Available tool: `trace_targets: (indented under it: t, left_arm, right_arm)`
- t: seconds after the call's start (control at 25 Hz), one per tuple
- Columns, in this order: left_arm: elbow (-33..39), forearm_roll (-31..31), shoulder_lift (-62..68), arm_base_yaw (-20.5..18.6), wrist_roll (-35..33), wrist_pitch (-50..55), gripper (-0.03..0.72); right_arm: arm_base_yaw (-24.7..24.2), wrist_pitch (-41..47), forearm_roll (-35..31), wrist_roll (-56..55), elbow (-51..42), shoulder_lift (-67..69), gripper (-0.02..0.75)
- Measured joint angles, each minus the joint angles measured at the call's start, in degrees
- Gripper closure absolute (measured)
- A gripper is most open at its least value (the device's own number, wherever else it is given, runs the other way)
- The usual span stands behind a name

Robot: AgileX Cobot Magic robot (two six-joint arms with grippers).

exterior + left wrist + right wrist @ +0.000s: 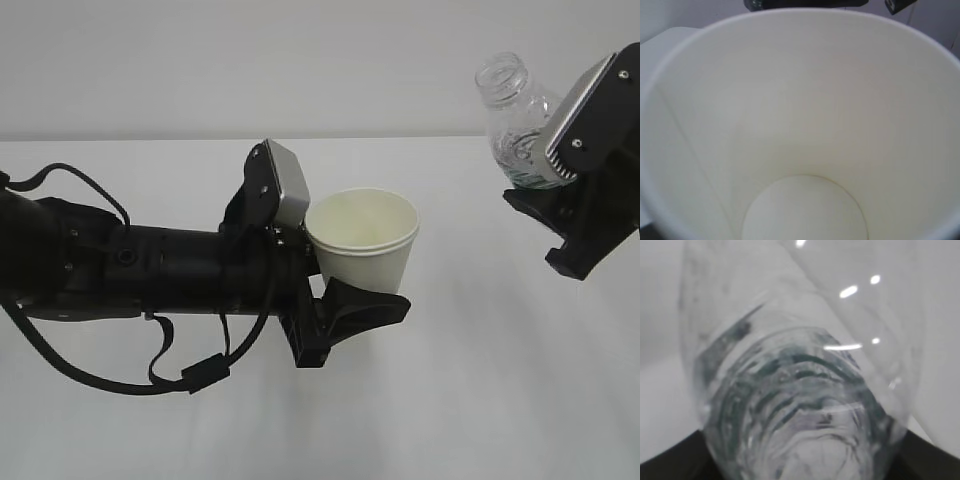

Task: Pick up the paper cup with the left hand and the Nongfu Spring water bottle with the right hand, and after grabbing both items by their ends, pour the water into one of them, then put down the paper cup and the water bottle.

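Note:
The paper cup is white, upright and open-mouthed, and it is held at its lower part by my left gripper, which is shut on it. One black finger shows under the cup. In the left wrist view the cup's inside fills the frame and looks dry. The Nongfu Spring water bottle is clear and capless, with its neck up and leaning left. It hangs to the upper right of the cup, apart from it. My right gripper is shut on its lower end. The right wrist view looks along the ribbed bottle.
A white table lies under both arms, with a pale wall behind. A loose black cable hangs below the left arm. Dark parts show beyond the cup's far rim.

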State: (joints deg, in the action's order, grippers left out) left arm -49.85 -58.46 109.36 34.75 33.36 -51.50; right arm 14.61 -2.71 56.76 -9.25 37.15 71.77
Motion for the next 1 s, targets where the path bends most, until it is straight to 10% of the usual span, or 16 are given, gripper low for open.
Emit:
trace_targets:
  t: [1.0]
  left_arm:
    - [0.0,-2.36,0.0,0.08,2.08,-1.75,0.225]
  right_arm:
    - [2.3,-2.04,12.08,-0.04,0.0,0.0,0.268]
